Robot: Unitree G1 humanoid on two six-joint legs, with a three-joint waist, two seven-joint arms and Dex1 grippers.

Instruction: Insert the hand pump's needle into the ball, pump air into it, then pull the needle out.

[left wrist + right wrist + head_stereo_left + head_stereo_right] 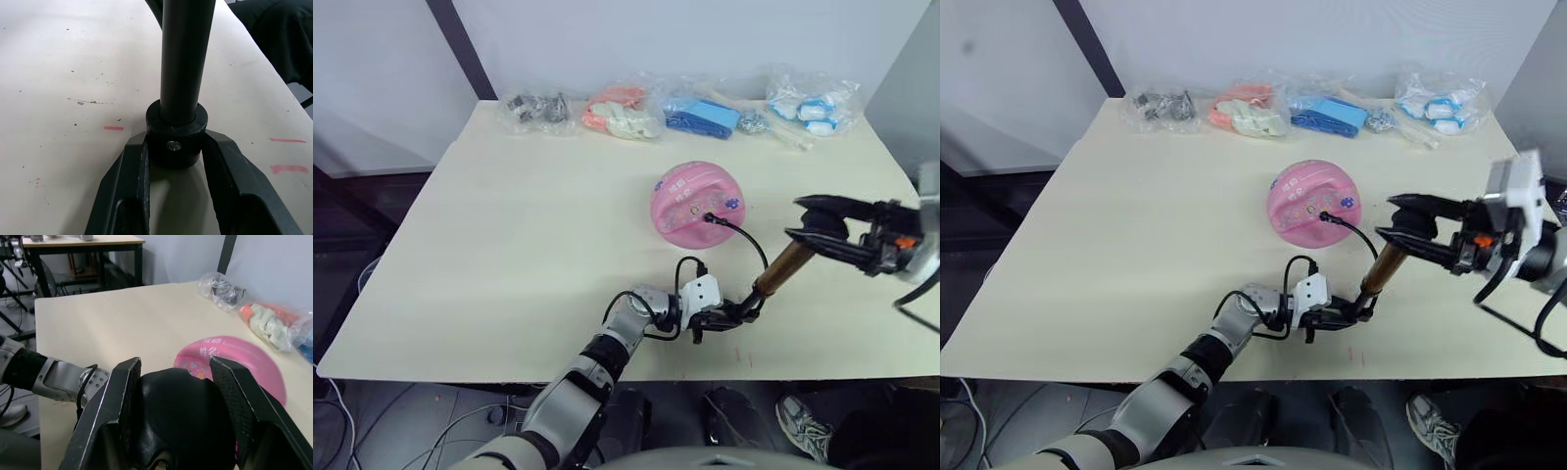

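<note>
The pink ball [695, 201] sits saggy on the table, right of centre. A small black fitting [709, 216] is stuck into its near side, so the needle itself is hidden. From the fitting a thin black hose [754, 245] curves down to the hand pump [781, 269], which leans tilted over the table's front right. My left gripper [747, 309] is shut on the pump's black lower end cap [176, 139]. My right gripper [819, 227] is shut on the black handle [176, 421] at the pump's upper end.
Several clear bags line the table's far edge: grey metal parts [536, 108], orange-white items [622, 113], blue items [703, 117] and blue-white items [813, 106]. The table's front edge [509, 367] runs just below my left wrist. A person's shoe [801, 423] shows beneath it.
</note>
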